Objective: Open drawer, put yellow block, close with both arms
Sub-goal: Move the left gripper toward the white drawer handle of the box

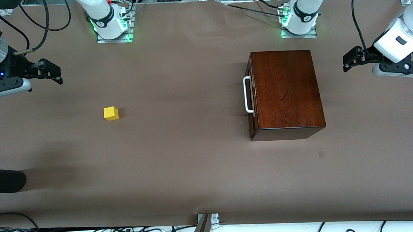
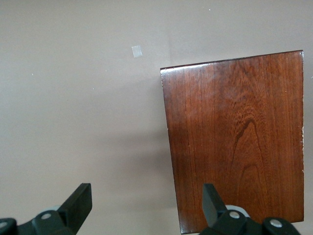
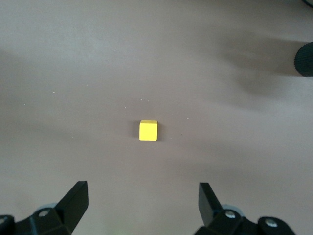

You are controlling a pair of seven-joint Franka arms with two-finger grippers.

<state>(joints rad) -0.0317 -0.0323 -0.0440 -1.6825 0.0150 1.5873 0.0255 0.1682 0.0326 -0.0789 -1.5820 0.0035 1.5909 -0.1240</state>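
Observation:
The dark mahogany box (image 1: 285, 91) stands toward the left arm's end of the table. Its drawer is shut, and the white bar handle (image 1: 248, 95) faces the right arm's end. The yellow block (image 1: 111, 113) lies alone on the table toward the right arm's end. My left gripper (image 1: 347, 61) is open and empty, up in the air beside the box, at the table's end. In the left wrist view the left gripper (image 2: 146, 196) hangs over the box top (image 2: 234, 142) and its edge. My right gripper (image 1: 53, 72) is open and empty. In the right wrist view the right gripper (image 3: 143, 193) is well above the block (image 3: 148, 130).
A dark rounded object (image 1: 3, 180) pokes in at the right arm's end, nearer the front camera than the block; it also shows in the right wrist view (image 3: 305, 58). A small tape patch (image 1: 321, 154) lies on the table nearer the camera than the box.

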